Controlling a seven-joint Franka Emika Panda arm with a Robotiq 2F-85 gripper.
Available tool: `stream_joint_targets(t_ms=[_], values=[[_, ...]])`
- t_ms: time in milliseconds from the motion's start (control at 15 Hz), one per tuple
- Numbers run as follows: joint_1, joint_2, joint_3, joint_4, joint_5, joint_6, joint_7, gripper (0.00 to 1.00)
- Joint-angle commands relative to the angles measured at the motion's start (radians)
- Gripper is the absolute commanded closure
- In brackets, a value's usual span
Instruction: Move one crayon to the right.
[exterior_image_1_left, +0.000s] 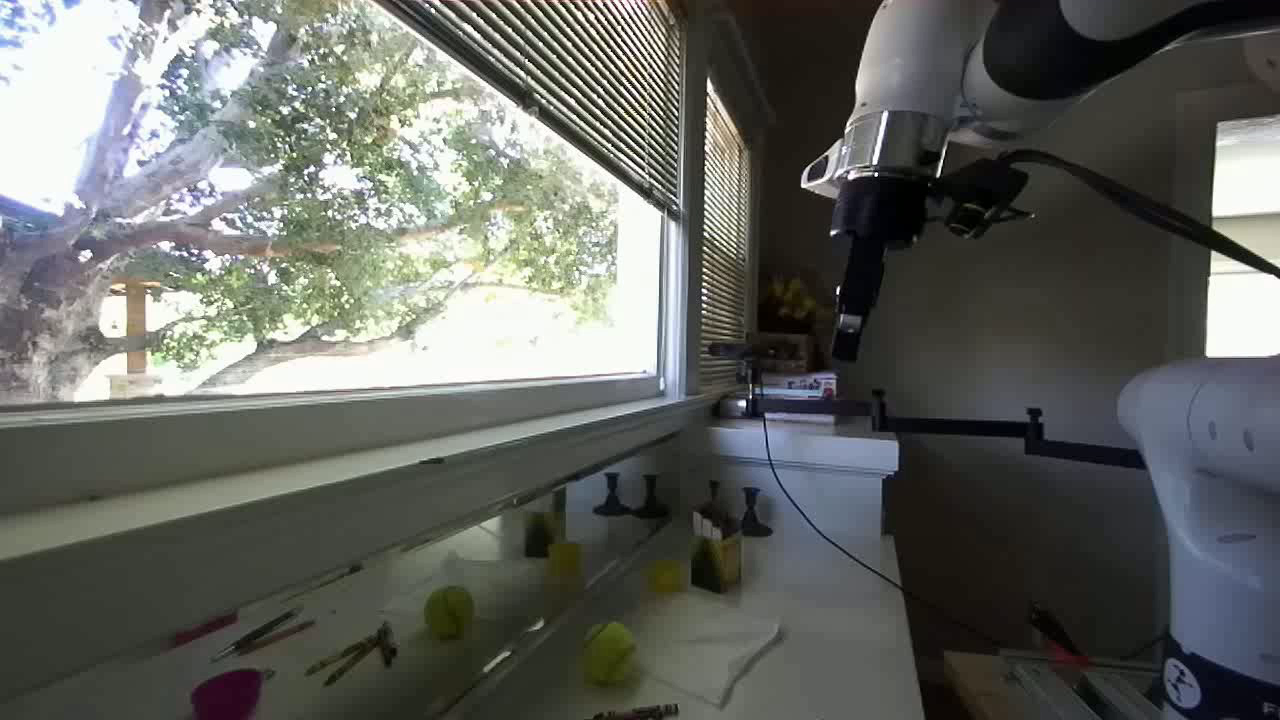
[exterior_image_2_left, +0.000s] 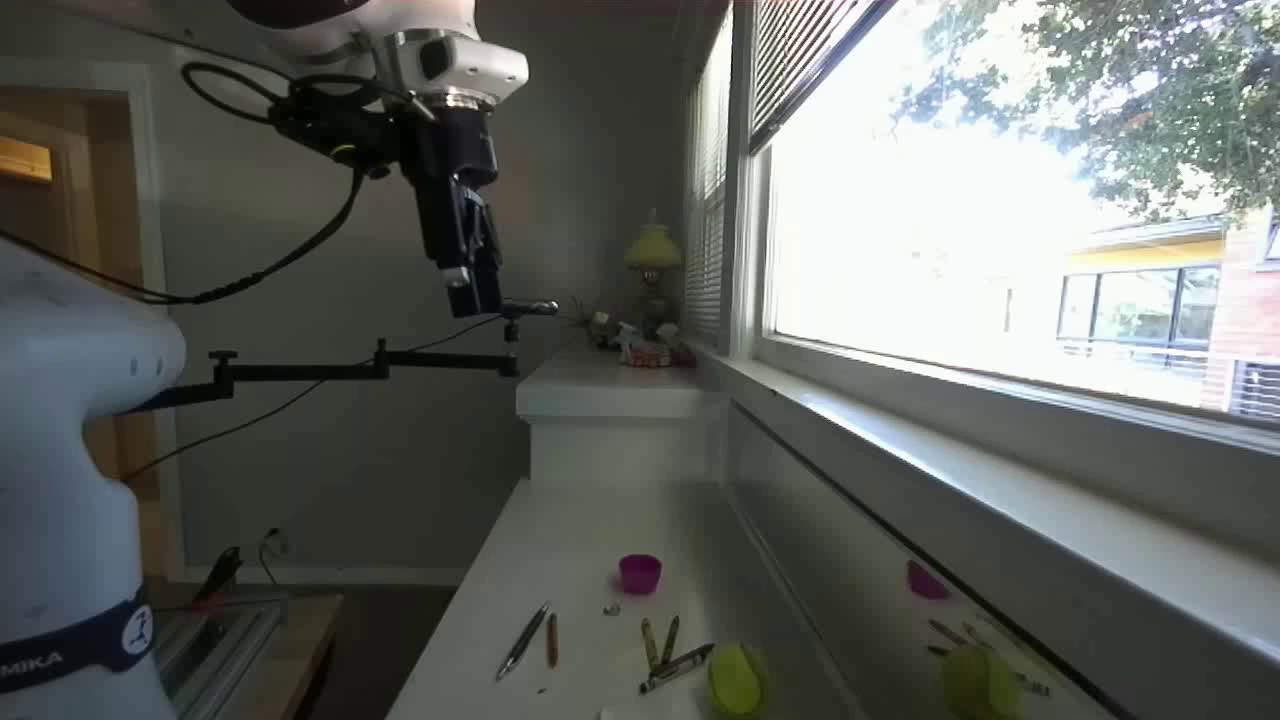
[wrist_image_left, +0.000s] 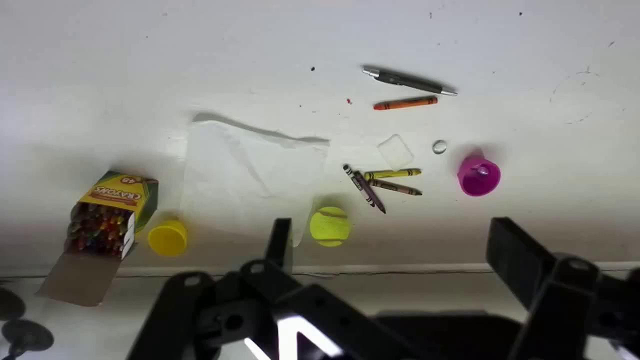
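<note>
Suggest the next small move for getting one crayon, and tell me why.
I'd probably shift the open gripper over the orange crayon before descending: it hangs high above the counter, holding nothing, and that crayon lies apart from the four clustered crayons, though close beside the pen.

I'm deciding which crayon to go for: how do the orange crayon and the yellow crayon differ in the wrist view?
The orange crayon lies beside the pen, away from the cluster; the yellow crayon lies within it, close beside the brown crayon. The orange crayon's tip points left, the yellow crayon's right. Both lie flat on the white surface and carry black bands.
</note>
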Motion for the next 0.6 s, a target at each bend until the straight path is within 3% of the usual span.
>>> stream_joint_targets(t_ms=[0, 333, 533], values=[[-0.008, 0.001, 0.005, 0.002, 0.006, -0.001, -0.006, 0.00], [-0.008, 0.001, 0.005, 0.002, 0.006, -0.001, -0.006, 0.00], [0.001, 0.083, -0.002, -0.003, 0.010, 0.073, -0.025, 0.00]])
